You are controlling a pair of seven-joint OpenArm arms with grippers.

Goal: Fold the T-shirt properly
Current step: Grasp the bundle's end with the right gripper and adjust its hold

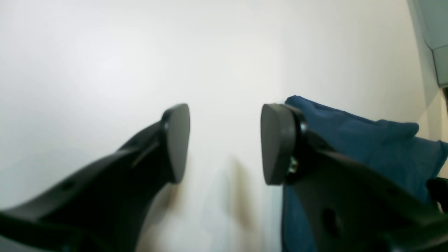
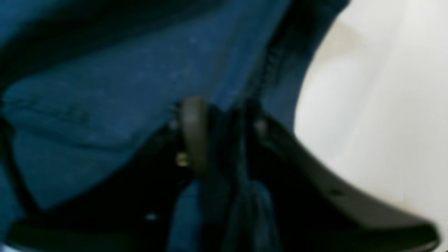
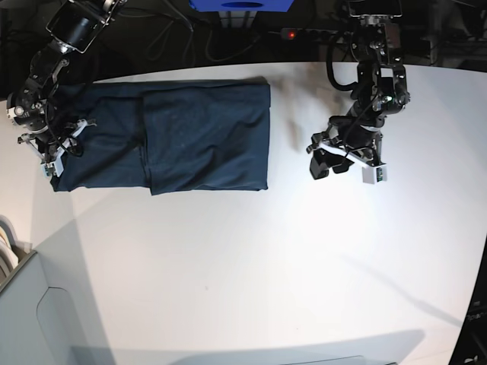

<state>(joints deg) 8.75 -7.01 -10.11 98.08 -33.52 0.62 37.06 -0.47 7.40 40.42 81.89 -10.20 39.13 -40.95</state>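
Observation:
The dark navy T-shirt [image 3: 198, 137] lies flat on the white table [image 3: 266, 266] at the back left, with one layer folded over its middle. At the shirt's left edge, my right gripper [image 3: 57, 156] is shut on the cloth. The blurred right wrist view shows the T-shirt [image 2: 115, 91] bunched between the fingers [image 2: 194, 133]. My left gripper [image 3: 327, 160] hovers over bare table to the right of the shirt. Its jaws stand open in the left wrist view [image 1: 224, 140] with nothing between them, and the T-shirt [image 1: 367, 147] shows behind the right finger.
A blue box [image 3: 242, 4] and a power strip with a red light [image 3: 290, 33] sit past the table's far edge among cables. A grey panel [image 3: 30, 319] stands at the near left corner. The table's front edge curves.

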